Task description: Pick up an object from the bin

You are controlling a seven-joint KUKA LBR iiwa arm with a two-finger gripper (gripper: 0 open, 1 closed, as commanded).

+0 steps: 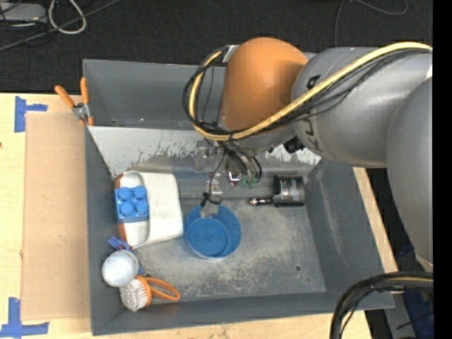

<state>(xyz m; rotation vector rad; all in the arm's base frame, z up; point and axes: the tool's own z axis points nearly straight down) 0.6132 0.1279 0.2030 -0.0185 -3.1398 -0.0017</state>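
Since the blue round dish (213, 237) is the thing the gripper (210, 205) is parked over, I'd call that the pick target. It sits flat on the bin (311, 260) floor, a bit toward 6 o'clock from the middle, open side up with a raised rim all round. The gripper tip comes down at about the dish's 11 o'clock edge, right at or touching the rim. Honestly I can't tell how far open it is, because it's narrow from this angle and the wrist cabling crowds it, and nothing is visibly in its grasp. My guess is this is the moment of settling onto the rim before closing. To do it well I'd keep the approach dead vertical so the rim wall ends up inside the grip rather than under it, then close firmly. A shallow dish like that will probably tip or skate if it's only nicked on the lip. I'd lift straight up too. At the dish's 9 o'clock there's a white block (166, 210) carrying a blue studded brick (131, 203), very close to the dish, so no sideways drift that way. A black cylinder part (288, 191) lies at 2 o'clock, clear of it. A white ball (119, 267) and an orange-handled brush (138, 293) sit down at 8 o'clock, well apart.
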